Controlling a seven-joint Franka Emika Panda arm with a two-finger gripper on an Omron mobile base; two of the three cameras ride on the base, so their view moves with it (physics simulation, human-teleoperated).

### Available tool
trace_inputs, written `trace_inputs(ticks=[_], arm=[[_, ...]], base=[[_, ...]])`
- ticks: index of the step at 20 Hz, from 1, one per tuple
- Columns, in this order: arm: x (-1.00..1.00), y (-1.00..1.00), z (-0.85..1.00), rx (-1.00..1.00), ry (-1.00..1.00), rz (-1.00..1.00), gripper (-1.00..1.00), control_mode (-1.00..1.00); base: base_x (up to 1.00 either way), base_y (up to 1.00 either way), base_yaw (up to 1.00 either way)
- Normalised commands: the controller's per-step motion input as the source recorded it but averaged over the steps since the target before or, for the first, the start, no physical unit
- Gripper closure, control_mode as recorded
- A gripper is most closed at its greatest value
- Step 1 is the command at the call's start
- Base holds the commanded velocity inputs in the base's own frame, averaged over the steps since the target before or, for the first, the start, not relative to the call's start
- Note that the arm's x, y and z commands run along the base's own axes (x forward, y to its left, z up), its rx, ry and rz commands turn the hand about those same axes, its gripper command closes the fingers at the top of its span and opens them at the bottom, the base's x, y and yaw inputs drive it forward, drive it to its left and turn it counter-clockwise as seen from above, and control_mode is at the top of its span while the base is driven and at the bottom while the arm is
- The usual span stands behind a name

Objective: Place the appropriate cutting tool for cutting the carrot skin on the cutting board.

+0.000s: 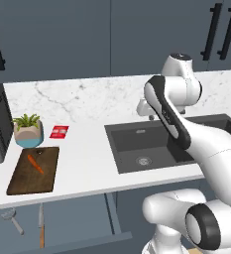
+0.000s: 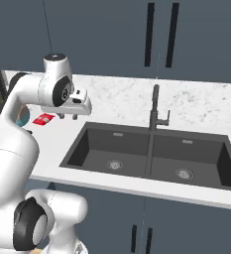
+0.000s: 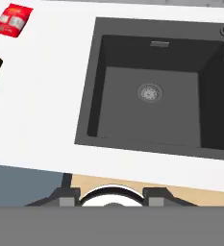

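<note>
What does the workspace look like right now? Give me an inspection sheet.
Surface: white counter with a dark double sink.
Job's things: cutting board on the counter, carrot lying on it; peeler in the open drawer below, not yet picked up.
Clutter: knife beside the peeler; potted plant; red packet.
Gripper: gripper above the sink, holding nothing; whether it is open or shut cannot be told.
Cables: nothing seen.
Surroundings: dark cabinets, marble backsplash, faucet.
</note>
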Motion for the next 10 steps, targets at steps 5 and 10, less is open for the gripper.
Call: trace_inputs(ticks=[5,10], arm=[[0.0,0.27,-0.05,0.06,0.01,0.02,-1.0,-1.0],[0.0,0.6,-0.21,0.11,0.06,0.11,-1.0,-1.0]], base=[[0.0,0.0,0.0],[0.0,0.0,0.0]])
